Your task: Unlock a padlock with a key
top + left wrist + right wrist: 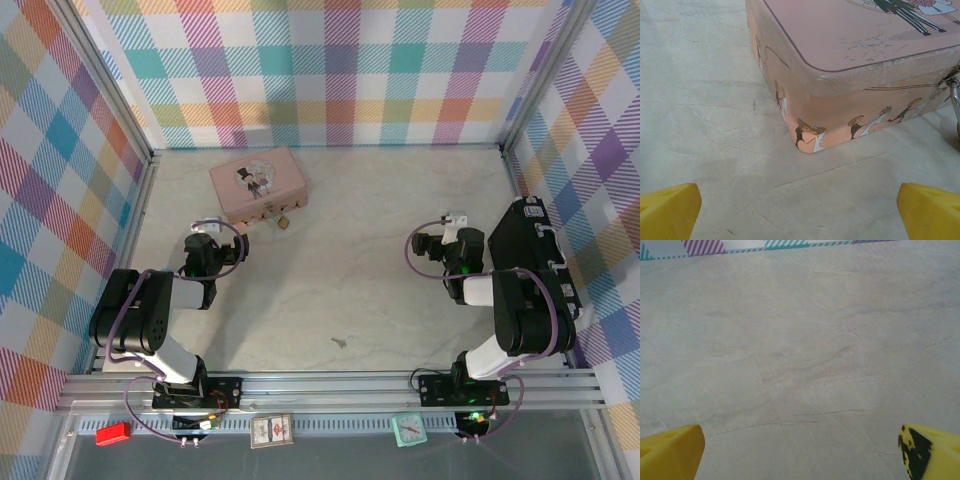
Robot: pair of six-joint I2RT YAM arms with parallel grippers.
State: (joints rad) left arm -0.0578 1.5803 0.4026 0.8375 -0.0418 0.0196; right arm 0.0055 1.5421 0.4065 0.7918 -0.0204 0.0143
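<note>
With the left gripper (799, 212) and the right gripper (801, 452) both spread wide and empty, the padlock (284, 220) sits against the pink box's (258, 183) front side and the key (341, 342) lies on the table (380, 190) nearer the arm bases.

Pale marble-patterned table (330, 290): matt and smooth, crossed by fine hairline veins; rectangular pink illustrated tin box (850, 45): painted metal with a satin sheen, its lid lightly scuffed. Small brass-gold padlock (284, 221): yellow metal body with a thin, glossy silver shackle (956, 102). Left tool (800, 216) and right tool (800, 454): matt yellow plastic-looking fingertips (667, 210), one on the right bearing a rough black worn patch (914, 452).
</note>
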